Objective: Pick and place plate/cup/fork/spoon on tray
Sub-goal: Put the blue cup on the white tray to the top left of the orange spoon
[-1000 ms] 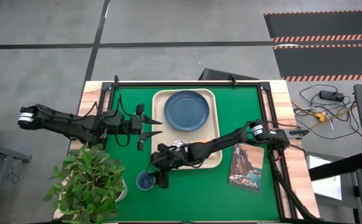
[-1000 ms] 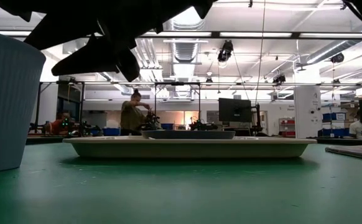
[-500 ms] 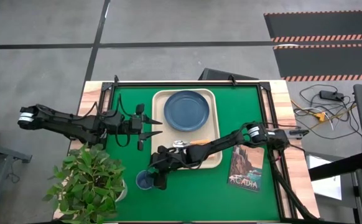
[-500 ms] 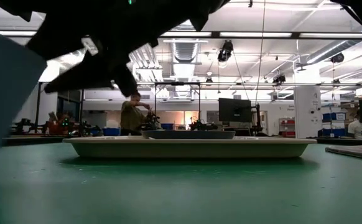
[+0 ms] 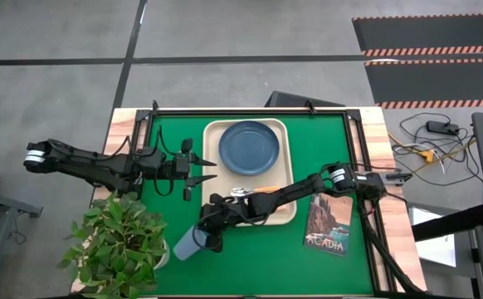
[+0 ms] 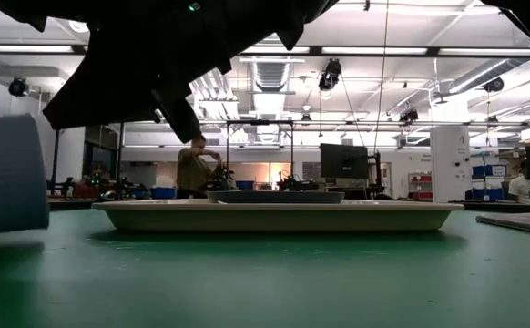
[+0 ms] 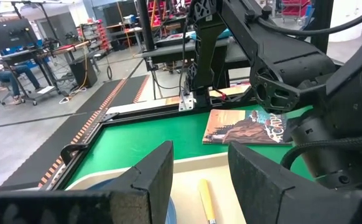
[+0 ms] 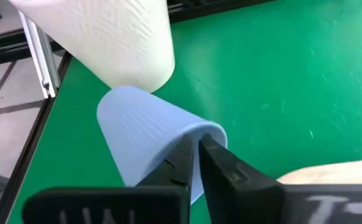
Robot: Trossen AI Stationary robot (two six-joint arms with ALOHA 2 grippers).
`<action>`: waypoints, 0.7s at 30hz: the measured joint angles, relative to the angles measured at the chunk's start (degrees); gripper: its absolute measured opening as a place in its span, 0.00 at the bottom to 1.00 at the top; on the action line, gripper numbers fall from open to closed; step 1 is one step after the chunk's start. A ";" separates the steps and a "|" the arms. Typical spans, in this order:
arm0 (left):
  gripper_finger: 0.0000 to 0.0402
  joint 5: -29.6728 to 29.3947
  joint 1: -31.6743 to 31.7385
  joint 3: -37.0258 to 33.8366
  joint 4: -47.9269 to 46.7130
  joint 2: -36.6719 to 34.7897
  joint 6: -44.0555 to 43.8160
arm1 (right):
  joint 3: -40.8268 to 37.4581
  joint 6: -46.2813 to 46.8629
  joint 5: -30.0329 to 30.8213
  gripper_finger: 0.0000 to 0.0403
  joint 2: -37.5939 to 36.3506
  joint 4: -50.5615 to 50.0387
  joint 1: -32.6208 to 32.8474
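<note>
The blue cup [image 5: 187,246] is tilted over on the green mat near the table's front, its base toward the white plant pot [image 8: 106,37]. My right gripper [image 5: 211,238] is shut on it. The dusty-blue plate [image 5: 249,148] lies on the far half of the cream tray [image 5: 212,178]. The spoon [image 5: 241,193] lies on the tray's near half, partly under my right arm. The fork is hidden. My left gripper [image 5: 198,174] hovers open just left of the tray with nothing between its fingers. My right gripper pinches the cup's wall at the rim [image 8: 199,134], one finger over the outer side and the other at the mouth. The fingers come from the table's right, slanting down. The cup [image 6: 5,173] is tipped, mouth toward the gripper; whether it touches the mat I cannot tell.
A potted plant [image 5: 121,241] stands at the near left corner, right beside the cup. A book [image 5: 328,223] lies on the mat to the right of the tray. A wooden handle [image 7: 206,202] shows on the tray between my left fingers.
My right gripper has shut on the cup's rim. The cup, upright a second ago with its mouth up, has tipped over so that its side shows from above, its base swung toward the plant pot.
</note>
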 joint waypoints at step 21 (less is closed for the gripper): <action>0.34 0.02 0.00 0.02 -1.79 -0.80 -0.45 | -0.55 -14.30 -1.42 0.02 -4.10 -5.96 -0.09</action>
